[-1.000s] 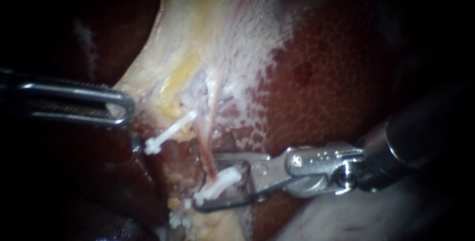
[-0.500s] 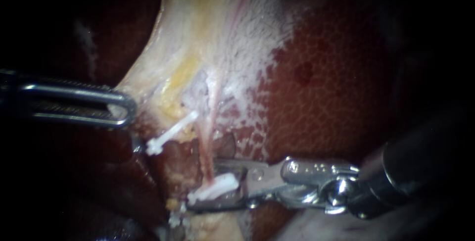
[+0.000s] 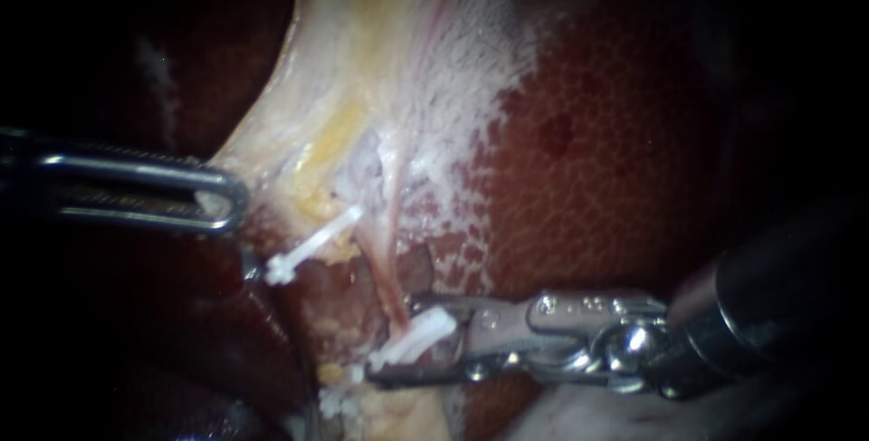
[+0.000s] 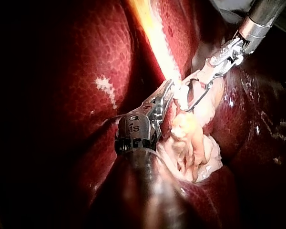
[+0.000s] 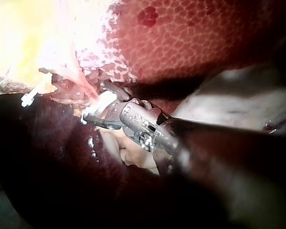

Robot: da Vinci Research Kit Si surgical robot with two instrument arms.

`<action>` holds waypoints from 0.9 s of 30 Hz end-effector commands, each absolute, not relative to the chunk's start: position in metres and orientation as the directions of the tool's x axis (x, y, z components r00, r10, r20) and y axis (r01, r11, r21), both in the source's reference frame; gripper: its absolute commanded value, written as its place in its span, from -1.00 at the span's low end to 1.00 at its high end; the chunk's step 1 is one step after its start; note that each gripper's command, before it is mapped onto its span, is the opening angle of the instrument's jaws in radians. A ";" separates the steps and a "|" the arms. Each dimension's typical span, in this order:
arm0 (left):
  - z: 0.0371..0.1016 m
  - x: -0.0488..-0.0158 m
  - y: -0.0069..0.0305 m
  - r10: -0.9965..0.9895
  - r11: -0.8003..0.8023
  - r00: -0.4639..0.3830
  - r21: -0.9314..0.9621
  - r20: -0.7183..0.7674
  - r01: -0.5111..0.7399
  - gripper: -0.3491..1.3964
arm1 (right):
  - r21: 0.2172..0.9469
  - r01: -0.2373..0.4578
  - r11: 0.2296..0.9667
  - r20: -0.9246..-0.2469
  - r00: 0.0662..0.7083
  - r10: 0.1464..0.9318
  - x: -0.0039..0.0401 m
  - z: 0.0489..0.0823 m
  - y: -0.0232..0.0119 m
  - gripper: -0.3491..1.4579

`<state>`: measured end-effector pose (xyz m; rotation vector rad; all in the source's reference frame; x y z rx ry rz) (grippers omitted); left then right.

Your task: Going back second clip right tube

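Free room lies only back along the right instrument (image 3: pixel 389 340) toward the right: a clip (image 3: pixel 425 328) on the right tube (image 3: pixel 387 273) sits inside its parted tool, the liver (image 3: pixel 588 151) walls the side above, and the left instrument (image 3: pixel 231 198), clamped on pale tissue (image 3: pixel 362 61), blocks the left.

**Endoscope view:** you look from close range onto the liver (image 3: pixel 588 160), with your left instrument (image 3: pixel 222 198) entering at the left edge of the frame and your right instrument (image 3: pixel 407 340) at the lower right. **Wrist views:** each looks along its own instrument's shaft toward the tip, also from close by. All three views share the right instrument's tip and the pale tissue (image 3: pixel 344 133) between the two instruments.
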<state>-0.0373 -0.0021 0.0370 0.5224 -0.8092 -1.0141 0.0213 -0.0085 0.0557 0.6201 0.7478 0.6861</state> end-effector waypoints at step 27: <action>0.0370 -0.0370 -0.0021 -0.893 0.450 0.288 0.716 0.346 0.534 -1.00 | 0.690 -0.065 0.721 -0.593 0.521 0.614 0.0183 0.0579 -0.0063 0.03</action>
